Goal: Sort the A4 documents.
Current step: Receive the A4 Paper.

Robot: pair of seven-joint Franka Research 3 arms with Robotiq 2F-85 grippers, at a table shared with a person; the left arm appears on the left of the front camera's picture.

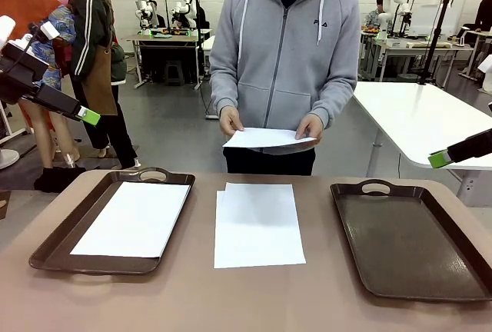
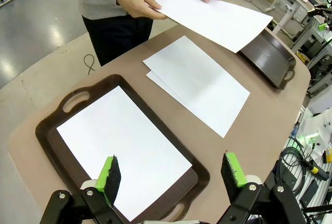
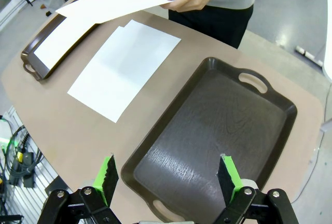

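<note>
Both grippers are idle, spread full wide, with nothing in either. The left gripper (image 2: 171,173) hangs high, with the left tray (image 2: 52,130) just ahead of and below its jaws and one sheet (image 2: 122,149) flat inside it. The right gripper (image 3: 167,176) hangs over the right tray (image 3: 218,130), which is bare, directly under and ahead of its jaws. Between the trays the stack (image 1: 257,224) of two sheets lies on the table (image 1: 254,301), out ahead of the left jaws toward their right and ahead of the right jaws toward their left, the top sheet slightly offset from the lower. The person has one more sheet (image 1: 265,138) in both hands (image 1: 231,123) at the far edge, well beyond both jaws. My read is that a handover or set-down is pending, so I'd wait until those hands clear or the paper is plainly offered. If it's offered, I'd come in level with it, jaws straddling the near edge, and close on the margin only, well away from the fingers. The stack is thin flat paper with no lip. I'd go for the offset corner, press one pad down and drag to buckle the top sheet, then pinch and check only one lifts. Release flat inside the rim, square to the tray.
</note>
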